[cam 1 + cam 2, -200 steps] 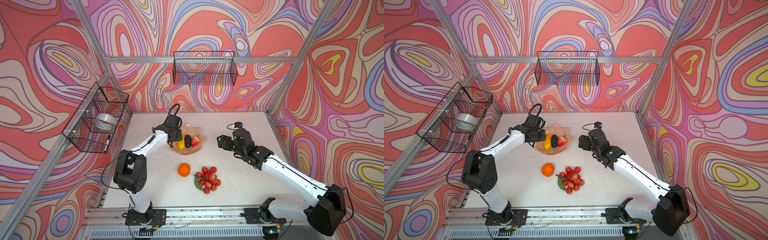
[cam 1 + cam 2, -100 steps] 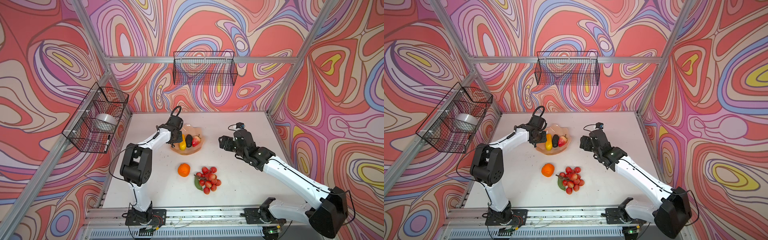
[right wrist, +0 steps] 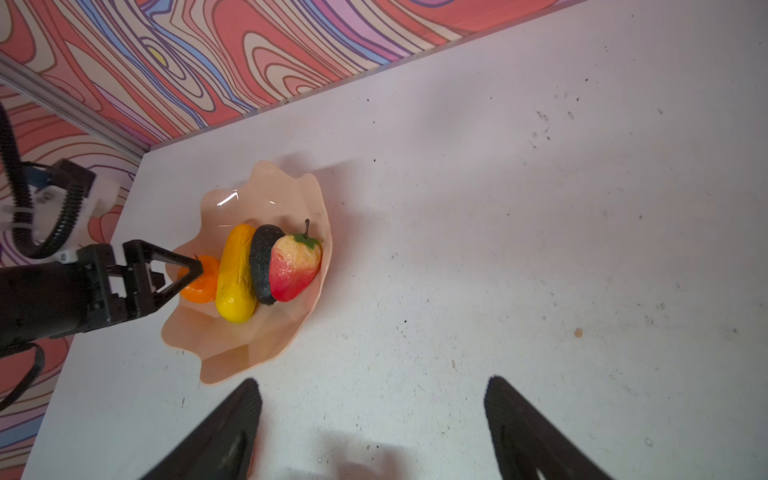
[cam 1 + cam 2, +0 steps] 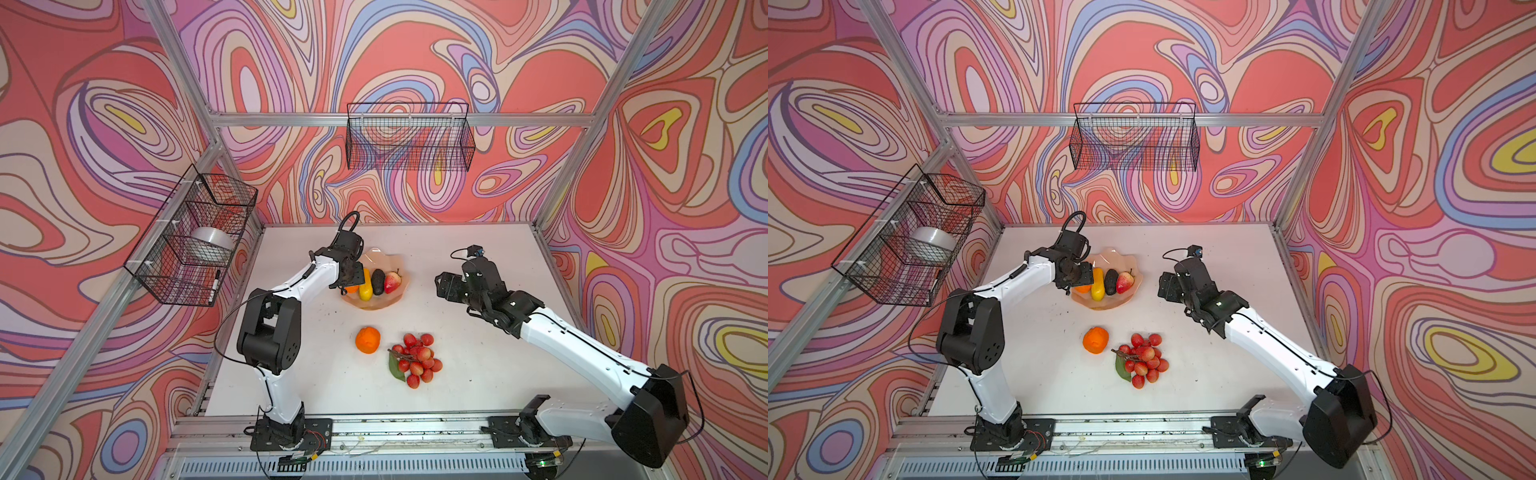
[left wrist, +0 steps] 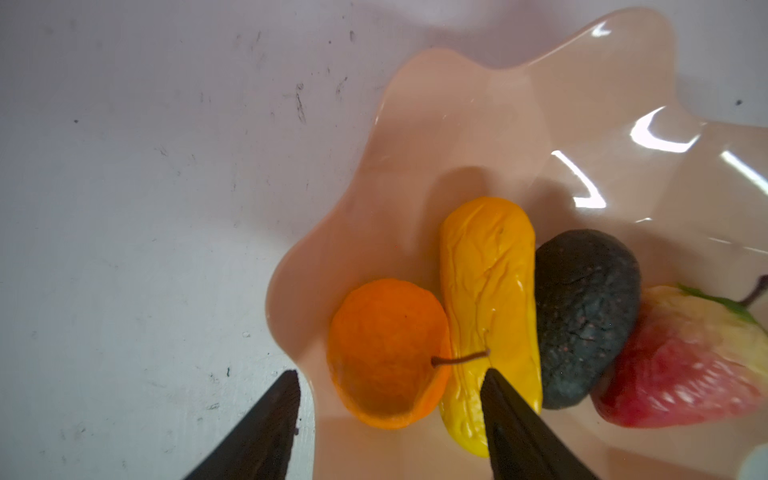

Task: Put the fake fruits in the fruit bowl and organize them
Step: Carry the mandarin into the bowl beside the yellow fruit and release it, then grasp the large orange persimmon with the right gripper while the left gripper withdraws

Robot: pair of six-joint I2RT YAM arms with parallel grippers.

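The peach-pink fruit bowl [image 4: 394, 266] [image 4: 1126, 261] [image 5: 457, 124] [image 3: 249, 345] sits at the table's middle back. In it lie a small orange [image 5: 382, 353] [image 3: 205, 284], a long yellow fruit [image 4: 365, 286] [image 5: 486, 291], a black avocado [image 4: 378, 281] [image 5: 586, 316] and a red strawberry-like fruit [image 4: 392, 281] [image 3: 295, 266]. My left gripper [image 4: 351, 276] [image 4: 1077, 276] [image 5: 390, 374] hangs open just over the small orange, its fingers apart from it. A large orange [image 4: 368, 339] [image 4: 1095, 340] and a red berry cluster [image 4: 417, 359] [image 4: 1144, 359] lie on the table in front. My right gripper [image 4: 442, 284] [image 3: 372, 381] is open and empty, right of the bowl.
A wire basket [image 4: 195, 241] on the left wall holds a clear round container [image 4: 212, 243]. Another wire basket [image 4: 409, 137] hangs on the back wall. Aluminium frame posts bound the white table [image 4: 478, 374].
My left jaws have opened and the small orange now lies free in the bowl beside the yellow fruit. The right arm has barely shifted.
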